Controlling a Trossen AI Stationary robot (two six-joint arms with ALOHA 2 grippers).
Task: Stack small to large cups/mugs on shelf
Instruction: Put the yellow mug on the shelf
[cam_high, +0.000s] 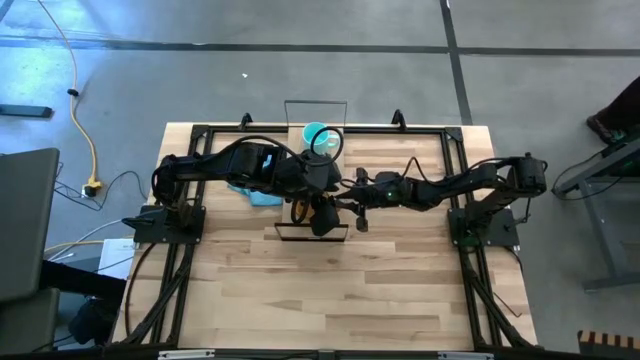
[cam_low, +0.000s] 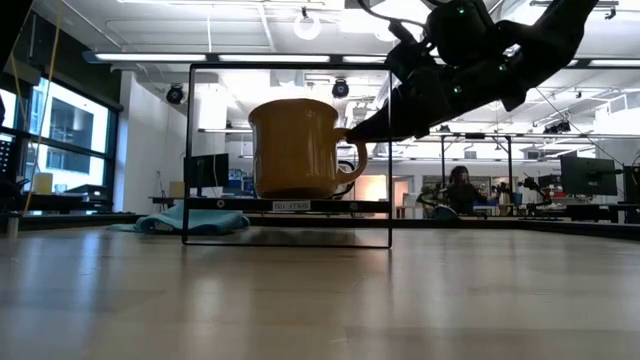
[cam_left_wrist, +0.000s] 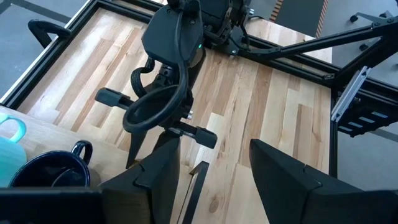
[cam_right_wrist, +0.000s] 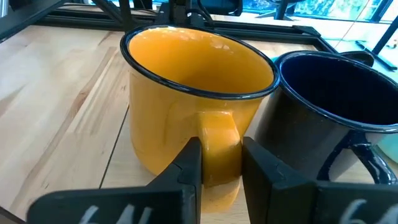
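Note:
The amber-orange mug (cam_low: 295, 148) stands upright on the shelf (cam_low: 230, 204), a narrow light-wood plank in a thin black wire frame. My right gripper (cam_right_wrist: 221, 165) is shut on its handle. In the right wrist view the black mug (cam_right_wrist: 323, 118) stands close beside it, with a bit of the teal mug behind. The teal mug (cam_high: 318, 137) sits at the shelf's far end. My left gripper (cam_left_wrist: 214, 180) is open and hangs above the shelf near the black mug (cam_left_wrist: 50, 177), touching nothing. My right gripper pinches the amber mug's handle (cam_right_wrist: 219, 134) between its two fingers (cam_right_wrist: 186, 168), one on each flat side of the loop. It reaches in from the table's right, slanting slightly down. The mug stands upright with its base on the shelf plank.
A light blue cloth (cam_high: 255, 193) lies on the table left of the shelf, under my left arm. Both arms crowd the shelf's middle. The tabletop (cam_high: 330, 290) toward the near edge is bare wood. A black rail frame (cam_high: 455, 150) borders the table.

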